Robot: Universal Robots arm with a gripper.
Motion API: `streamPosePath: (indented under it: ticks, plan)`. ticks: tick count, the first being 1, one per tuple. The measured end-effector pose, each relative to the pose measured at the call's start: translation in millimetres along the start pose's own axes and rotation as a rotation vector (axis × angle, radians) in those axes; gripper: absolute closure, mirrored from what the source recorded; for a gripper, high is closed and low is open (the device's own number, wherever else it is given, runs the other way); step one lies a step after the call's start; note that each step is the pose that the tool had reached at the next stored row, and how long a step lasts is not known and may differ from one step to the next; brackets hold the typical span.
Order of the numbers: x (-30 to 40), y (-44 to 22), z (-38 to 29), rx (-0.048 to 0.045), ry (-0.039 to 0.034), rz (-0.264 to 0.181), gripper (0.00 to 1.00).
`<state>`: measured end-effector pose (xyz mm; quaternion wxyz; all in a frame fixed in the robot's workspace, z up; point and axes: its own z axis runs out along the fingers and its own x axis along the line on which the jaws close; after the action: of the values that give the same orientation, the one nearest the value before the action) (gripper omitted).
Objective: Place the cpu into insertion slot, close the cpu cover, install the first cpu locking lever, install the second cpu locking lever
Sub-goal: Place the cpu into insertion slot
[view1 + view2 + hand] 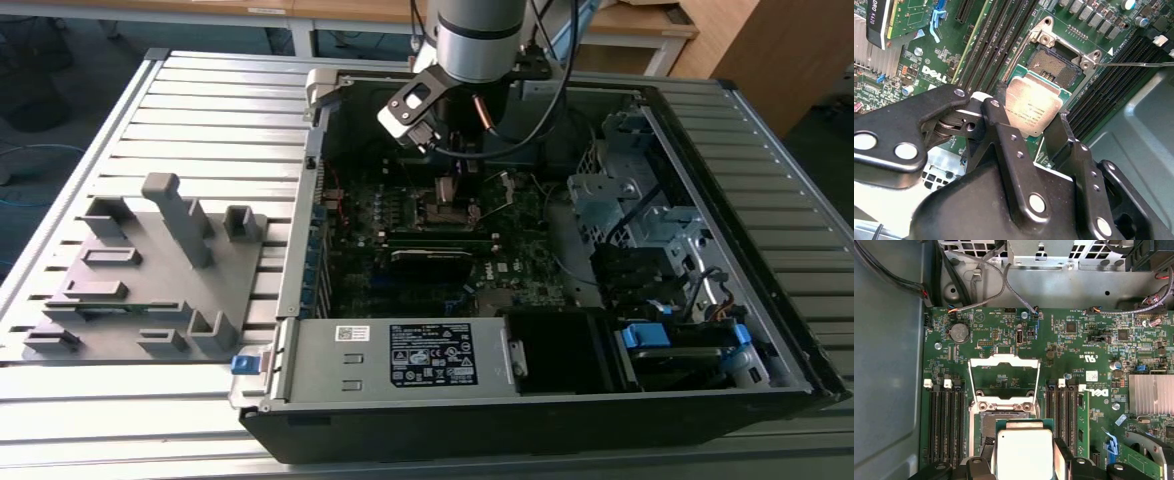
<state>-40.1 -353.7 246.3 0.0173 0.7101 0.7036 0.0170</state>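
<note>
- Grips the cpu (1035, 102) by two opposite edges with the tool (1025, 462), fingers pressed in against the chip, metal top facing both wrist views.
- Hangs over the motherboard (1064, 345), with the insertion slot (1055, 64) just ahead of the fingertips and below; apparently not yet touching it.
- With the cpu cover (1004, 361) swung open on the far side of the slot from the tool, nothing over the socket.
- Step in hand, by judgement: seating the chip. Square its edges to the socket rim before descending, and keep it level, since a tilted corner could bend contacts.
- Lower straight, with no sideways slide; release only once flat inside the rim.
- Mind the locking lever (1139, 63) beside the slot and the memory slots (989, 45) flanking the fingers.
</note>
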Motion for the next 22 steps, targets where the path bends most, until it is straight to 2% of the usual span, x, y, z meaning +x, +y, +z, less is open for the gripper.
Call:
streamPosePath:
  ticks: [5,8,10,13,15,18,22]
  plan:
    - [4.4,-0.1,0.8,-0.0001,0.0001,0.000,0.46]
    - [6.7,-0.7,3.6,0.0000,-0.0003,0.000,0.46]
    - [8.1,-1.1,6.1,0.0001,-0.0055,0.000,0.46]
    - [9.4,-1.3,9.7,0.0000,-0.0208,-0.001,0.46]
    - [9.5,-1.4,12.0,0.0004,-0.0245,-0.002,0.46]
    - [9.5,-1.6,14.7,0.0003,-0.0236,-0.005,0.46]
    - [9.6,-1.7,17.5,0.0003,-0.0062,-0.012,0.46]
